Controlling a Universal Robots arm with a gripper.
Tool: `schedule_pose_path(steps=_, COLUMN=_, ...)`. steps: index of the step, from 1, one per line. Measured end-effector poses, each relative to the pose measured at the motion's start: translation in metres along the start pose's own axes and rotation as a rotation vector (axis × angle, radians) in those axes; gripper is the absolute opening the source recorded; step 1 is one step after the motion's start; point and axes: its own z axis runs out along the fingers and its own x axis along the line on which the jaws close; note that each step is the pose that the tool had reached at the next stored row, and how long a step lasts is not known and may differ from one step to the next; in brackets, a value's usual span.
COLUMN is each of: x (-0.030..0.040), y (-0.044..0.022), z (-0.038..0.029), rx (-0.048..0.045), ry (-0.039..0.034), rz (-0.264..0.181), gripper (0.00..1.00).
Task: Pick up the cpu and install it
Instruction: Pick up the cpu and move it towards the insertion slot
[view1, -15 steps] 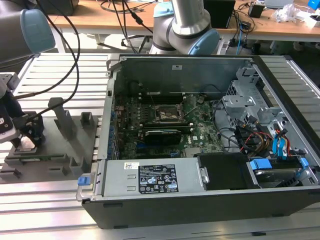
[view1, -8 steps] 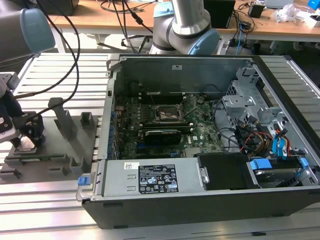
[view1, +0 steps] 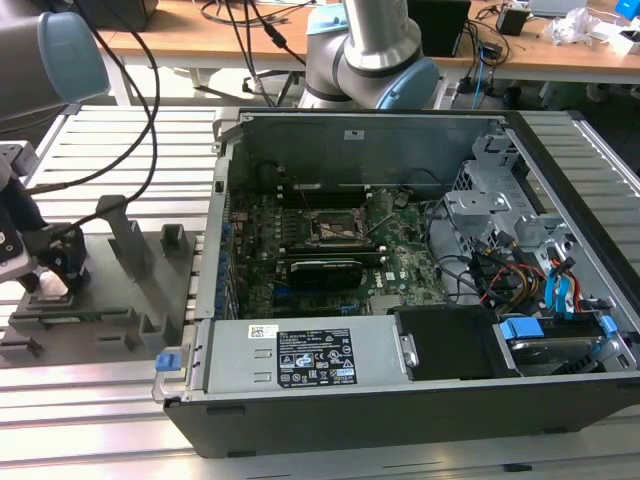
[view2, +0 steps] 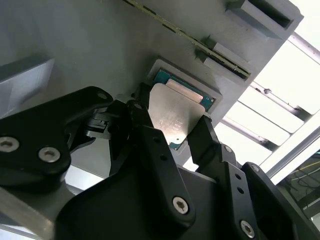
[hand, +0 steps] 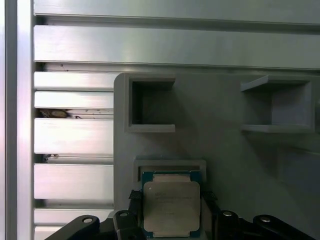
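The cpu (hand: 171, 205) is a flat square chip with a silvery top plate and a green rim. It lies in a shallow square recess of the grey holder block (hand: 225, 160). In the second wrist view the cpu (view2: 172, 112) sits between my two black fingers. My gripper (hand: 171, 212) is down over it, one finger (view2: 145, 125) against one edge and the other against the opposite edge, shut on the chip. In the exterior view my gripper (view1: 52, 280) stands low over the holder block (view1: 130, 300) at the exterior view's left.
An open computer case (view1: 400, 400) fills the exterior view's middle and right. Inside are the motherboard's black socket frame (view1: 338, 228), a long black card (view1: 325, 270) and drive cages with cables (view1: 520, 270). The holder has upright posts (view1: 125, 235). Everything rests on a slatted aluminium table (view1: 120, 130).
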Motion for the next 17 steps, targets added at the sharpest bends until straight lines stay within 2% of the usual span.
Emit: schedule_pose_path(steps=17, x=-0.0002, y=-0.0002, z=-0.0096, rx=0.0001, ry=0.0001, rz=0.000, gripper=0.55)
